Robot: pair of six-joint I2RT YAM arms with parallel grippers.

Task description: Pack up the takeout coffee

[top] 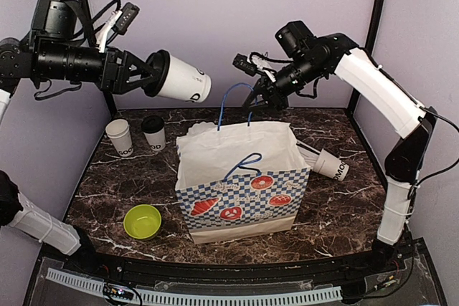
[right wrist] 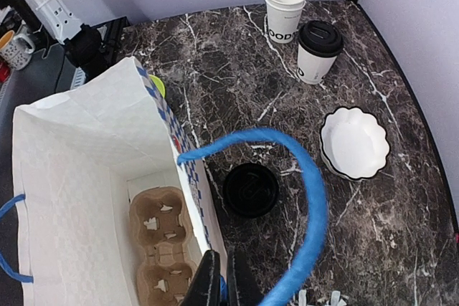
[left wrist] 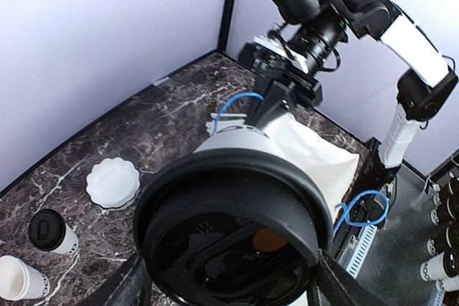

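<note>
Two arms, split jobs: right tool is pinched together on the rear blue handle of the paper bag, pulling it up and back. My read: that props the mouth open and steadies the bag for loading.

Meanwhile left tool is clamped around the lid end of one takeout coffee cup. It's held on its side, high in the air, up-left of the bag and well apart from it. Lid faces the wrist, base points toward the bag. It needs turning upright before it goes down, else spill risk.

Likely target is the cardboard cup carrier on the bag floor. Its visible sockets are empty, so nothing is packed yet.

On the bench, back left, a second lidded cup stands just beside an open lidless cup. A tipped cup lies on its side right of the bag; can't tell if it's lidded. A loose black lid sits flat near the bag wall.

Watch: the raised handle loops over the mouth and could snag the cup on entry.
</note>
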